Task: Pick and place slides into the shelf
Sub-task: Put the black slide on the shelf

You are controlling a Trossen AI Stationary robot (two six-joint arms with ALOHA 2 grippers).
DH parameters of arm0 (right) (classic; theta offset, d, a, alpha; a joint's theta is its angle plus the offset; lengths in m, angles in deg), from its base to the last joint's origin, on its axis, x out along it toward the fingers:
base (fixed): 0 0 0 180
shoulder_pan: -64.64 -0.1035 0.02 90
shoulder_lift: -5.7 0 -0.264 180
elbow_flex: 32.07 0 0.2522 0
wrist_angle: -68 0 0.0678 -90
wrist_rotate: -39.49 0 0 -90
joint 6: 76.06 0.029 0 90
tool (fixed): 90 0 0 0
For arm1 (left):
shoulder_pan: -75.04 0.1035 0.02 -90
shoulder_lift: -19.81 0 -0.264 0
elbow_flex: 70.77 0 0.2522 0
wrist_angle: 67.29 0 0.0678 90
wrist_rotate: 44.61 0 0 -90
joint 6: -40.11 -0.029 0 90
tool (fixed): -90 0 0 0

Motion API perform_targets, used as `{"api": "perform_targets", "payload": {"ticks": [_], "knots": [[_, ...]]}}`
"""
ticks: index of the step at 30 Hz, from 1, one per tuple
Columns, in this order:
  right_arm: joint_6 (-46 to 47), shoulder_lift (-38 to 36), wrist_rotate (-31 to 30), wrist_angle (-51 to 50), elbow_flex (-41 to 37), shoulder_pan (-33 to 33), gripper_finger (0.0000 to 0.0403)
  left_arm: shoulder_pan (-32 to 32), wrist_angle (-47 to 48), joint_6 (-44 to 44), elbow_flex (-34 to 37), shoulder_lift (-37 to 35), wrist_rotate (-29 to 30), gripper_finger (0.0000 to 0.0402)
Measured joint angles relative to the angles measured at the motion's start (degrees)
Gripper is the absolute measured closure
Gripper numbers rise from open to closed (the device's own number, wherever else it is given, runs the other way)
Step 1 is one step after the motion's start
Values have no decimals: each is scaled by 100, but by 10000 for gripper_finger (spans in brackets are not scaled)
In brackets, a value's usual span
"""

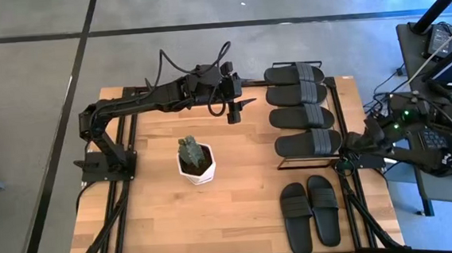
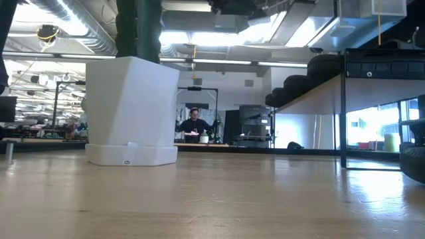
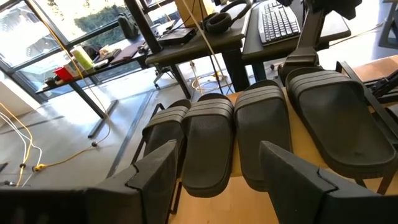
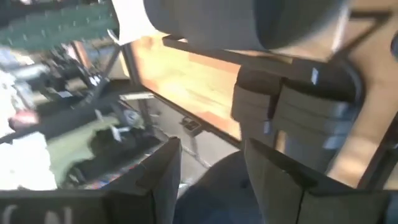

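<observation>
Four slides (image 1: 303,107) lie in a row on the shelf (image 1: 343,86) at the table's far right corner, straps all running the same way, with small gaps between some of them. Two more slides (image 1: 310,212) sit side by side on the table (image 1: 161,219) nearer the front edge, just past the shelf's black frame.

The left gripper (image 1: 234,110) hangs above the table just beside the row, on its inner side, with its fingers (image 3: 155,177) about half open and nothing between them. From its wrist camera the four slides (image 3: 249,137) fill the space right ahead of the open fingers, close but not touched.

The right gripper (image 1: 346,159) is well above the table's right edge, next to the shelf's near end and close to the pair on the table. Its fingers (image 4: 273,174) stand partly apart, holding nothing that I can see.

A white pot with a cactus (image 1: 194,158) stands mid-table, well clear of both
</observation>
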Motion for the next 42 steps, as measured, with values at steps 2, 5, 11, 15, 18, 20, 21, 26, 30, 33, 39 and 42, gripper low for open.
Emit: {"api": "perform_targets", "payload": {"ticks": [2,5,11,15,18,20,21,26,30,33,39,42], "knots": [[421,-266,49,-5,-98,19,224,0,-1,0,0,0,0,184],[769,-609,88,0,-204,217,224,0,-1,-2,0,0,0,184],[1675,-1274,626,6,-279,713,224,0,80,-4,0,0,0,184],[66,-1532,476,4,-279,892,224,0,90,-28,0,0,0,184],[-1425,-1546,437,11,-279,958,224,0,91,-176,1,0,-1,184],[-2434,-1503,284,3,-279,966,224,0,80,-282,0,0,-2,184],[-2923,-1451,223,10,-279,964,224,0,80,-304,0,0,-2,184],[-5148,-1084,-765,5,-165,949,224,0,85,-299,1,0,-2,184],[-7133,-855,-2697,19,325,949,224,0,85,-295,0,0,-2,184],[-8529,-743,-3376,26,571,949,224,0,87,-286,0,0,-2,184],[-9230,-451,-3355,8,31,949,224,0,86,-254,0,0,-2,184],[-9669,-221,-3027,-8,-502,949,224,0,87,-251,0,0,-4,184]]}}
